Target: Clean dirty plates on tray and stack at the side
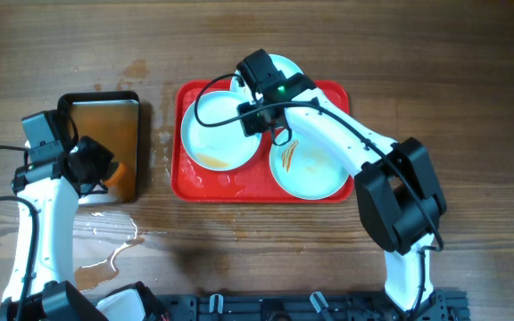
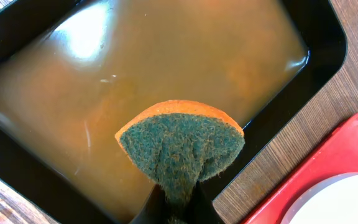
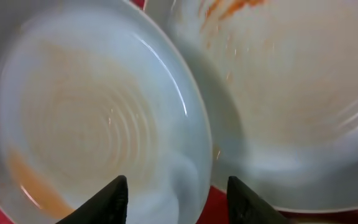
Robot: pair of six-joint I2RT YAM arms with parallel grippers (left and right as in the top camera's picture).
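Observation:
The red tray (image 1: 333, 94) holds three pale plates. The left plate (image 1: 212, 134) has an orange smear near its front edge. The right plate (image 1: 315, 169) carries orange streaks, and the back plate (image 1: 286, 68) is half hidden by my right arm. My right gripper (image 1: 259, 123) hangs open over the gap between the left plate (image 3: 86, 118) and the right plate (image 3: 291, 93); the left plate's rim lies between its fingers (image 3: 178, 190). My left gripper (image 2: 178, 208) is shut on a green-and-orange sponge (image 2: 180, 146) over the black pan.
The black-rimmed pan (image 1: 134, 100) of brown water (image 2: 166, 56) stands left of the tray. Spilled water (image 1: 105, 241) lies on the wooden table in front of the pan. The tray's corner (image 2: 347, 143) with a plate's edge (image 2: 344, 202) shows in the left wrist view.

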